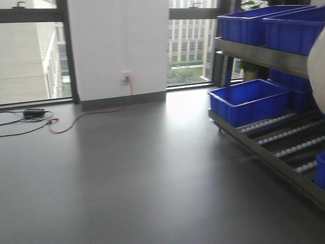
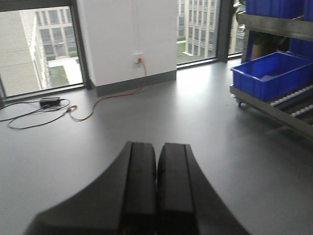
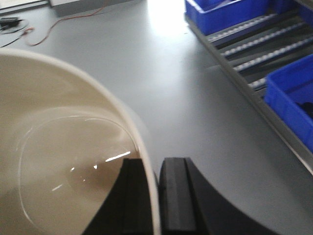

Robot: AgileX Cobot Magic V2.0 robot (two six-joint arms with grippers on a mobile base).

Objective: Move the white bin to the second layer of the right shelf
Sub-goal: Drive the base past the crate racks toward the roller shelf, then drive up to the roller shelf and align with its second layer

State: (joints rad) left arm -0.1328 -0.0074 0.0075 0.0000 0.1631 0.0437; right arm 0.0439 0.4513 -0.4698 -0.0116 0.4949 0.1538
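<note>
The right pincer [image 3: 157,196] is clamped on the rim of the white bin [image 3: 63,147]. One dark finger [image 3: 134,196] sits inside the tub and the other lies against the outside of the wall, with the thin cream edge pinched between them. In the right wrist view the bin fills the lower left. Its glossy inside is bare, with a few glints of light on the rounded bottom. It hangs above the grey floor [image 3: 161,83], not resting on anything visible.

The roller shelf [image 3: 264,49] is off to the right of the bin, across a strip of bare floor, and does not touch it. Its rows of small white rollers slope down to a grey front rail. One blue crate [image 3: 293,93] sits on that level nearer the camera, and another stands at its far end.

In the front view only a blurred pale sliver of the bin [image 1: 318,71] shows at the right edge, in front of the rack.

The left pincer [image 2: 156,191] has its two fingers pressed together with nothing between them. It is over open floor, and an orange cable [image 2: 110,100] trails from a wall socket beyond it.
</note>
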